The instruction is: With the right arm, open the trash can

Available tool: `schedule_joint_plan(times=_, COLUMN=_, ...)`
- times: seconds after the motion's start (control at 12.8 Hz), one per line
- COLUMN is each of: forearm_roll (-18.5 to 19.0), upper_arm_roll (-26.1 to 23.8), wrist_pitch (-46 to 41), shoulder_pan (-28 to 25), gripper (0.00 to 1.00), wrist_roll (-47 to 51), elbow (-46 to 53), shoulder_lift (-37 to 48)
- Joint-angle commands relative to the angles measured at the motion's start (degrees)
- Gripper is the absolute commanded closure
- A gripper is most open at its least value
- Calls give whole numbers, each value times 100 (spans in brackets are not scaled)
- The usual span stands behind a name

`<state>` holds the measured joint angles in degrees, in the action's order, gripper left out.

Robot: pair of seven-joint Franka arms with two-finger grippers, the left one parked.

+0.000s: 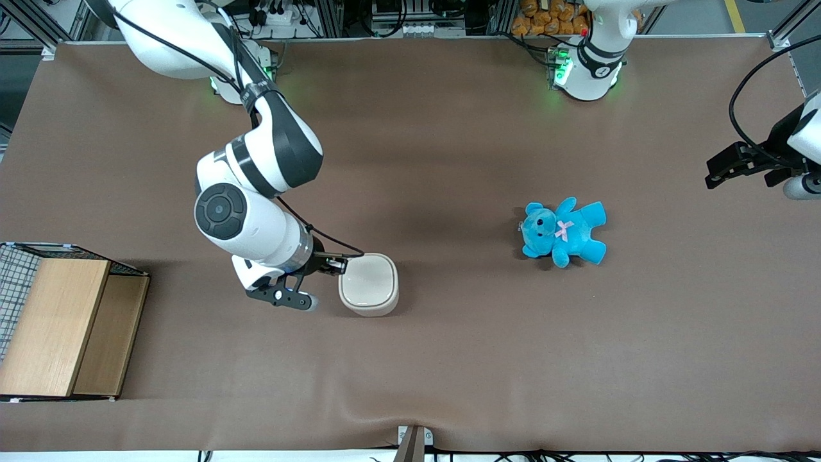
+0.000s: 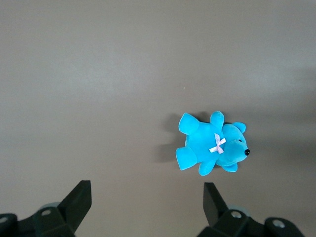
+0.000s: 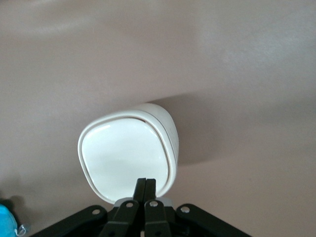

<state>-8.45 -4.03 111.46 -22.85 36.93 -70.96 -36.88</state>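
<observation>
Front view, nearest ground first: a wooden box with wire mesh [image 1: 61, 324] is recorded at the lower left of the frame, at the working arm's end of the brown table [image 1: 449, 359]. Slightly farther from the camera, left of frame centre, the trash can [image 1: 369, 285] is seen upright on the table, its cream-white lid lying flat and shut within the rim. The gripper [image 1: 338, 265] is found at the can's edge on the working arm's side, at lid height — its fingers are pressed together with nothing between them, their tips near the lid's border. The right arm [image 1: 256, 192] is seen reaching down to it from the upper left of the frame, its round dark joint cap turned to the camera.

A blue teddy bear [image 1: 564, 232] is noted right of centre, lying flat, well apart from the can and toward the parked arm's end.

In the right wrist view the closed fingers [image 3: 146, 190] are seen side by side, in front of the lid's edge of the trash can [image 3: 129, 157]; a narrow dark seam is visible between lid and rim. A sliver of blue [image 3: 6, 222] is caught at one corner.

In the left wrist view the teddy bear [image 2: 210, 145] is shown alone on the bare table [image 2: 98, 74] — a pink bow at its neck.
</observation>
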Motion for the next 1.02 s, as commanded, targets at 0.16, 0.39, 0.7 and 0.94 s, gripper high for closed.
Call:
schedule_joint_plan(times=0.16, forearm_roll=370, upper_arm_roll=61, wrist_pitch=235, shoulder_pan=-255, gripper=100, wrist_roll=7, elbow=206, shoulder_lift=-434)
schedule_joint_plan(times=0.39, forearm_roll=362, upper_arm_roll=61, wrist_pitch=429, shoulder_pan=-264, gripper=100, wrist_roll=16, elbow=197, shoulder_lift=-557)
schedule_joint_plan(times=0.7, forearm_roll=424, upper_arm_roll=69, wrist_pitch=499, shoulder_pan=-325, gripper=100, wrist_roll=16, elbow=180, shoulder_lift=-636)
schedule_joint_plan(times=0.94, forearm_roll=581, upper_arm_roll=61, wrist_pitch=517, shoulder_pan=-343, gripper=100, wrist_roll=16, elbow=92, shoulder_lift=-645)
